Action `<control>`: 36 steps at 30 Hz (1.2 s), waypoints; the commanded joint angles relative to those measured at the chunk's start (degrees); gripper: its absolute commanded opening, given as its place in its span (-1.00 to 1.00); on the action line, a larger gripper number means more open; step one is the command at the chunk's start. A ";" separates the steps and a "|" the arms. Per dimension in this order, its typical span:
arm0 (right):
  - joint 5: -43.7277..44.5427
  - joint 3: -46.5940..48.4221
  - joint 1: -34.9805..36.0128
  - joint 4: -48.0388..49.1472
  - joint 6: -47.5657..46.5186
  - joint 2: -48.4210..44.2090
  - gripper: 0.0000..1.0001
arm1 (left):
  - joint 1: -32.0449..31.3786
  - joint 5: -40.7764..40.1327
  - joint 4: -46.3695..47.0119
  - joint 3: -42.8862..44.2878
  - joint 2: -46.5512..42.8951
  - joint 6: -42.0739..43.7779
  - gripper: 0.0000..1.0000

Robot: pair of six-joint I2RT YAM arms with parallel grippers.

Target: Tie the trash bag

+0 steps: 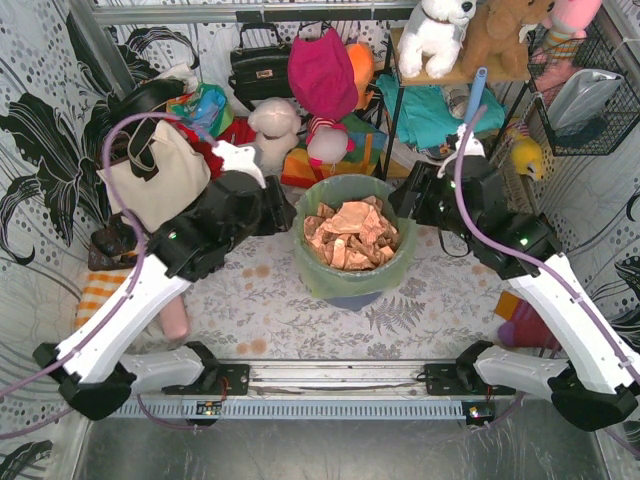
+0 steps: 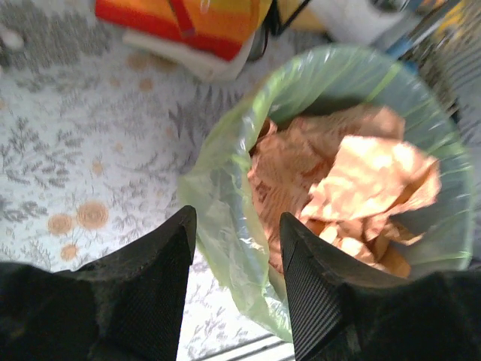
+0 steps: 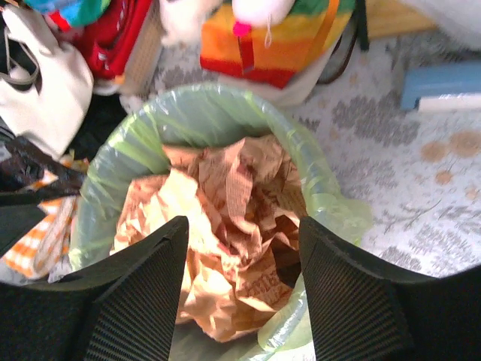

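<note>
Two spread pincers are flanking a trash bag that is sitting in its bin
On the floral tabletop (image 1: 250, 310) the trash bag (image 1: 330, 272) is standing mid-table, lining a blue-grey bin (image 1: 355, 298), its green rim folding over the bin's edge (mouth wide, untied) and tan crumpled scraps (image 1: 350, 232) filling it. The left pincer (image 2: 237, 218) is hovering at the bag's left rim, fingers wide apart and holding nothing, the rim showing between them. The right pincer (image 3: 242, 226) is hanging over the mouth's right side, equally spread, gripping nothing
</note>
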 commanded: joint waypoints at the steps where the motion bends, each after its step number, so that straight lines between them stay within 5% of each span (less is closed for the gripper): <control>1: 6.15 3.79 -0.30 -1.79 -5.10 -0.05 0.21 | -0.35 -7.31 6.77 -1.61 -7.34 -1.26 0.14; 8: -0.62 2.15 -11.34 -3.58 -8.08 0.73 0.13 | -0.19 -6.55 6.64 -7.25 -10.00 -4.18 0.13; 18: -25.38 -20.15 -32.27 5.78 -8.74 -0.59 -0.05 | 0.89 -3.64 7.49 -22.00 -13.94 -17.59 0.12; 27: -41.67 -40.28 -34.44 22.42 -3.34 -1.14 -0.09 | 2.76 6.40 22.48 -41.80 -16.88 -24.99 0.11; 36: -47.88 -51.02 -32.99 34.54 1.46 2.41 -0.11 | 2.96 11.89 34.42 -49.24 -8.69 -25.31 0.11</control>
